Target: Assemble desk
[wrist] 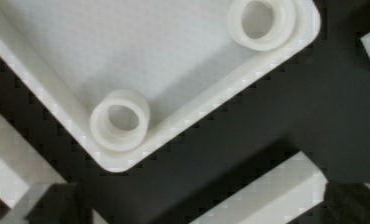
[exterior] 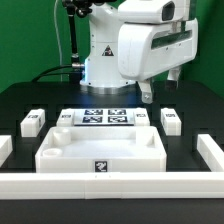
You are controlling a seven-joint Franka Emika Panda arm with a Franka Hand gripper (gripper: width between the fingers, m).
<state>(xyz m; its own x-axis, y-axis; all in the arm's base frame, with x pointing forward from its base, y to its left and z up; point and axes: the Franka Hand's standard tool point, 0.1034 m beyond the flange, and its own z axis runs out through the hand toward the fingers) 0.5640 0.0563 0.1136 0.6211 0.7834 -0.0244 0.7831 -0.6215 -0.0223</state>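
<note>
The desk panel (exterior: 100, 150), white with a raised rim, lies flat at the table's front middle. In the wrist view its corner (wrist: 155, 70) shows two round sockets (wrist: 121, 117). Four short white legs lie behind it: two on the exterior view's left (exterior: 30, 123) (exterior: 66, 117) and two on the right (exterior: 141, 117) (exterior: 171, 120). My gripper (exterior: 159, 90) hangs in the air above the gap between the panel and the right border rail, clear of every part. In the wrist view the gripper (wrist: 200, 212) has its dark fingers far apart at the picture's corners, open and empty. A white bar (wrist: 280, 185) lies below it.
The marker board (exterior: 100, 118) lies flat between the inner legs, behind the panel. Long white border rails run along the front (exterior: 110, 186), the left (exterior: 5, 148) and the right (exterior: 210, 152). The robot base (exterior: 105, 60) stands at the back.
</note>
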